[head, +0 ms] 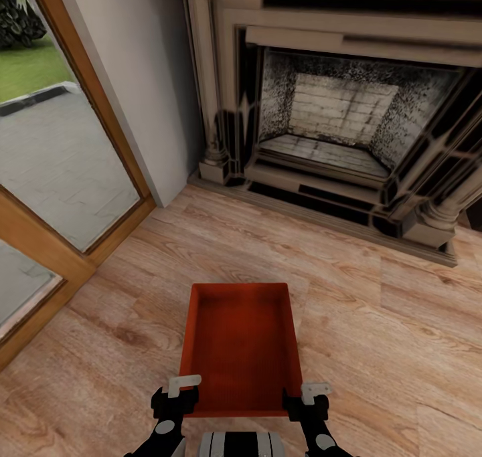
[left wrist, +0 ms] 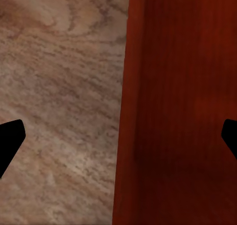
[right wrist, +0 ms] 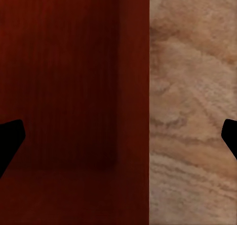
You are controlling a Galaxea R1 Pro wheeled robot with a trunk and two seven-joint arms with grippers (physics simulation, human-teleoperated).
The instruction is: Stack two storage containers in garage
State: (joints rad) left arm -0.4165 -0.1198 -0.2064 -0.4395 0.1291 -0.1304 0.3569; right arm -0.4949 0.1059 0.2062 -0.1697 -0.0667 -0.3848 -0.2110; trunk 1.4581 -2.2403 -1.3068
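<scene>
Head view: red-orange open-topped rectangular bin (head: 241, 346) on wood plank floor (head: 375, 310), unlabelled, straddled at near corners by released left pincer (head: 175, 397) and right pincer (head: 306, 400).

Even, soft daylight; faint shadows; wide-angle bending at head-view edges; wrist views perhaps slightly blurred, low-detail.

Looking into a home's living room, judging by the dark ornate fireplace (head: 348, 109) spreading across the upper right of the frame, light wood plank floor (head: 375, 310) running below, and wood-framed glass doors (head: 60, 162) at left giving onto paving and lawn.
</scene>
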